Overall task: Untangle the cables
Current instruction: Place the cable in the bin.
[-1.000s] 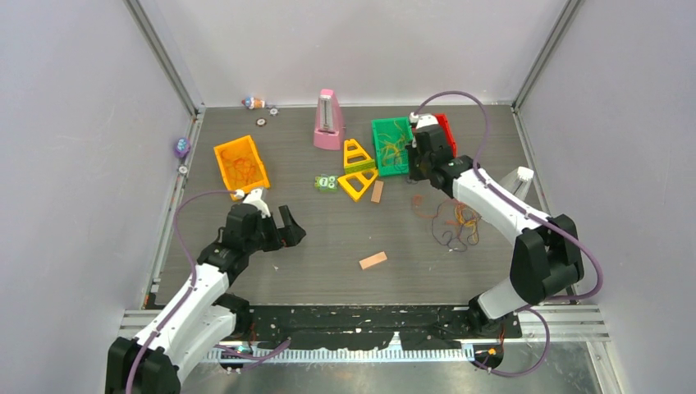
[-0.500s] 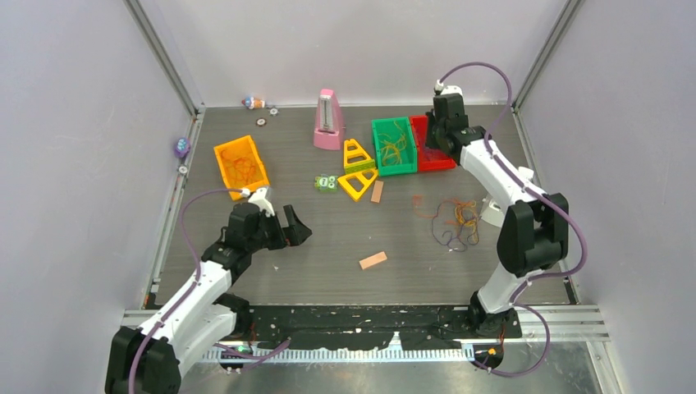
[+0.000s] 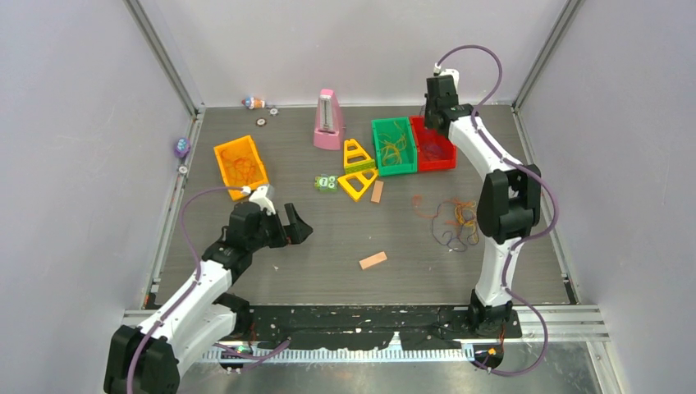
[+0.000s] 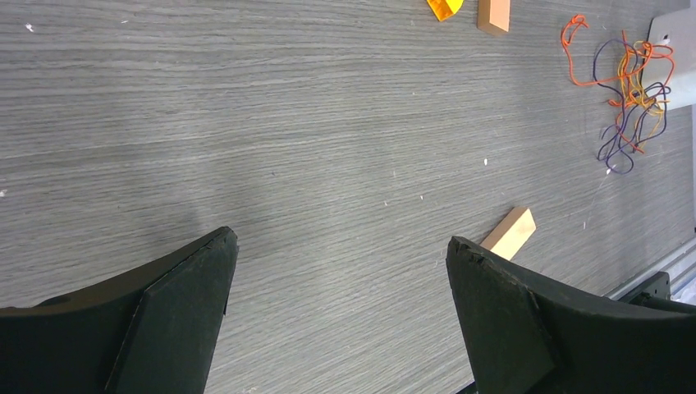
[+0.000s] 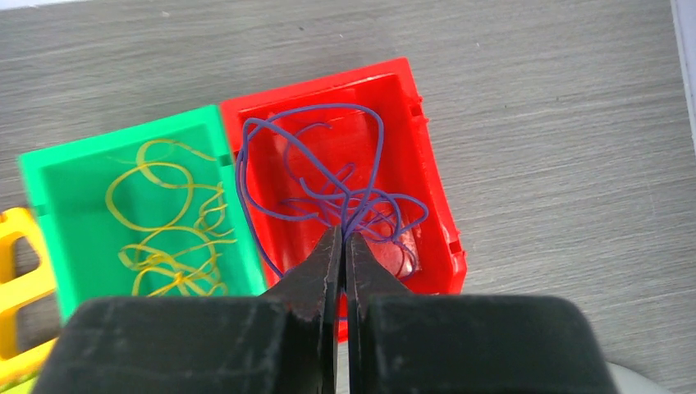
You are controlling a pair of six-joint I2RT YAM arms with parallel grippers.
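The counter (image 3: 328,246) carries three sorting bins, and the step in hand, I judge, is to put one freed strand into its bin. The right arm reaches to the far right, above the red bin (image 5: 431,189). The right end effector (image 5: 341,235) is closed, its tips pinching a purple strand (image 5: 365,201) whose loops hang into that bin. The green bin (image 5: 45,222), just left of it, holds yellow strands. The orange bin (image 3: 240,164), at the far left, seems to hold orange ones. The left end effector (image 4: 338,246) hovers wide open and empty over bare counter at the near left.

The next move, I think, asks only that the right tips open, so that the strand falls inside the walls and not across the rim.

The cables (image 3: 454,220) not yet sorted lie on the counter at the right, near the right arm. They are a small loose tangle of orange, yellow and purple wire, thin and floppy, with many crossings.
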